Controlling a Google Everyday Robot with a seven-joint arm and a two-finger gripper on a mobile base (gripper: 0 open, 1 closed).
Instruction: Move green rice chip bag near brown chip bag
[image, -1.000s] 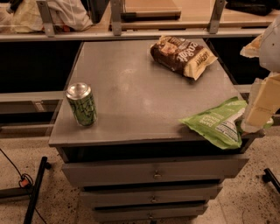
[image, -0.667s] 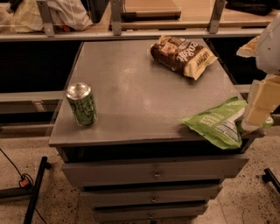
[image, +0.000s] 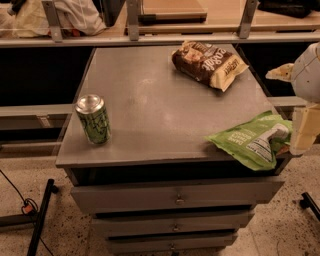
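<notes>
The green rice chip bag (image: 252, 139) lies at the front right corner of the grey cabinet top (image: 150, 100), partly hanging over the right edge. The brown chip bag (image: 208, 62) lies at the back right of the top, well apart from the green bag. My gripper (image: 301, 131), a cream-coloured piece on the arm at the right edge of the view, is right at the green bag's right end. Whether it touches the bag is hidden.
A green-patterned drink can (image: 93, 119) stands upright near the front left edge. A shelf rail with metal posts (image: 132, 20) runs behind the cabinet. Drawers (image: 175, 197) face the front below the top. A black stand leg (image: 40, 215) is on the floor at left.
</notes>
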